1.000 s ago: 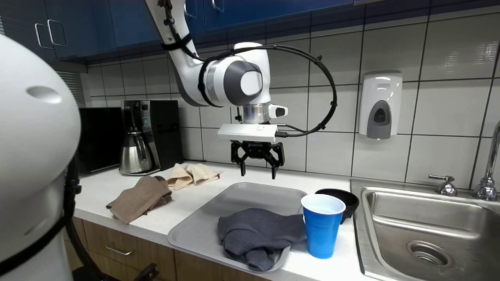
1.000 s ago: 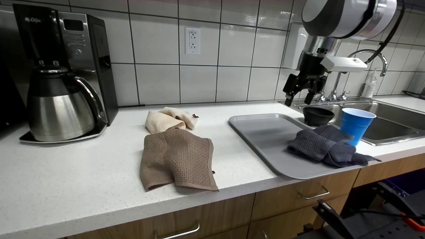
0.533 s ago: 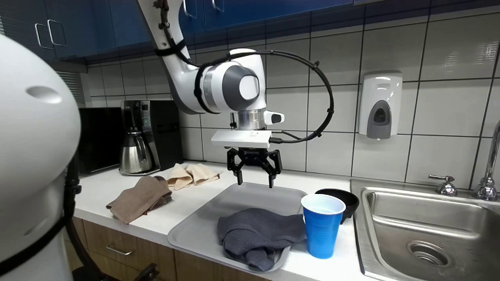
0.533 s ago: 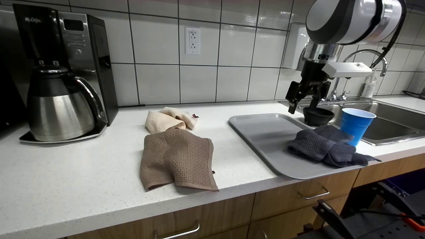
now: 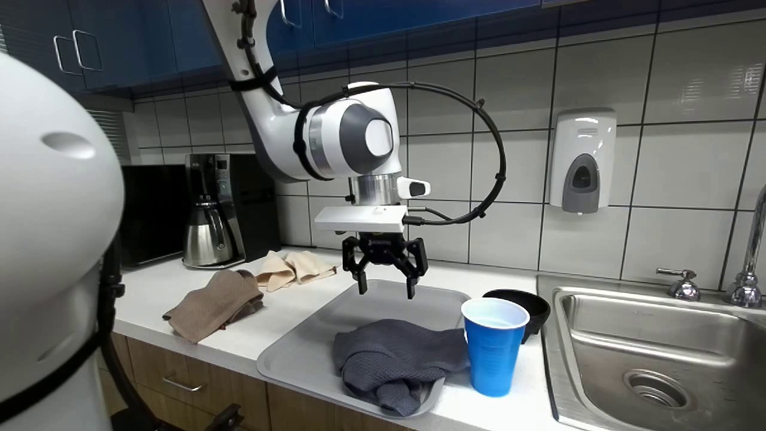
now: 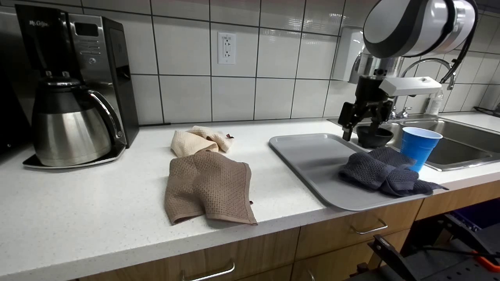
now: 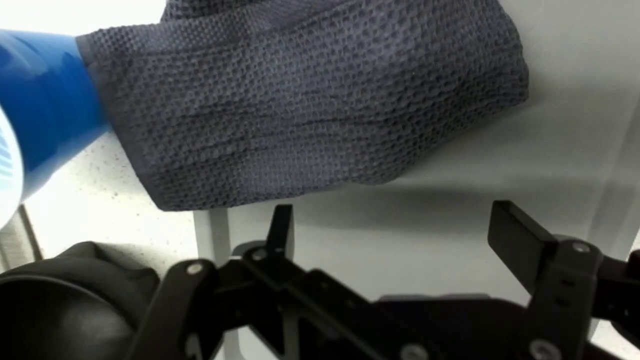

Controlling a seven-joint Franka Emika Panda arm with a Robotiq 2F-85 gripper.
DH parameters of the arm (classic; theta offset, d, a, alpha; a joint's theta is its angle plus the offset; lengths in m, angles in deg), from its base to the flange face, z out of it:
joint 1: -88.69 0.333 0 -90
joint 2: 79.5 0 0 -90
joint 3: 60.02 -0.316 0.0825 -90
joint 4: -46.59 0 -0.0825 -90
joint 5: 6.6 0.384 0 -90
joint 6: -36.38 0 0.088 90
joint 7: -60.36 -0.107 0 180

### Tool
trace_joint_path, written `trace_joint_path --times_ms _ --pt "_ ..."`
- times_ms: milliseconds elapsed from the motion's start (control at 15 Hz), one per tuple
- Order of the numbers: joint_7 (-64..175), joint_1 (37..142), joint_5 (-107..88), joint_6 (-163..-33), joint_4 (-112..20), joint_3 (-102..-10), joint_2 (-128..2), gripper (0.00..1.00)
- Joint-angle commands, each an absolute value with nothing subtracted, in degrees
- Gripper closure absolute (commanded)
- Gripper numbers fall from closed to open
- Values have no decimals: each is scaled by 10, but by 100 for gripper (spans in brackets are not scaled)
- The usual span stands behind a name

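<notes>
A: Where do we place the dark towel (image 5: 398,359)?

B: Bunched on the tray (image 5: 311,350), toward the front of the counter (image 6: 117,203). In the wrist view it runs over the tray's rim, its end reaching the blue cup (image 5: 494,353); whether those 2 touch, we cannot tell.

A: Condition of the claw (image 5: 386,291)?

B: Its 2 fingers stand well apart with nothing gripped. We find it above the tray's bare back part, on the wall side of the towel, and we see no contact in any view.

A: Which step do we record?

B: In our judgement, an approach from above. The towel looks the nearest loose item, and no grasp is made.

A: What does the next move call for?

B: A grip on the towel, as we judge it, would call for shifting the claw toward the counter's front, lowering it with a raised fold between the fingers, and keeping clear of the cup.

A: Surrounding items?

B: A black bowl (image 5: 537,314) stands behind the cup, near the sink (image 5: 558,359). In both exterior views we note a brown towel (image 6: 211,187) and a cream cloth (image 6: 191,143) on the counter, on the tray's far side from the cup, with a coffee maker (image 6: 95,73) beyond them.
</notes>
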State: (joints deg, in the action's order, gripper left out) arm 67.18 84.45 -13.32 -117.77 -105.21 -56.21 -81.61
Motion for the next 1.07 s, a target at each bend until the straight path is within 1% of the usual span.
trace_joint_path --times_ms 0,600,1000 --pt "639 848 -153 -1157 -1059 -568 -824 0" --pt "628 857 -154 -1151 -1046 -566 -778 0" --pt "607 853 -198 -1146 -1042 -552 -765 0"
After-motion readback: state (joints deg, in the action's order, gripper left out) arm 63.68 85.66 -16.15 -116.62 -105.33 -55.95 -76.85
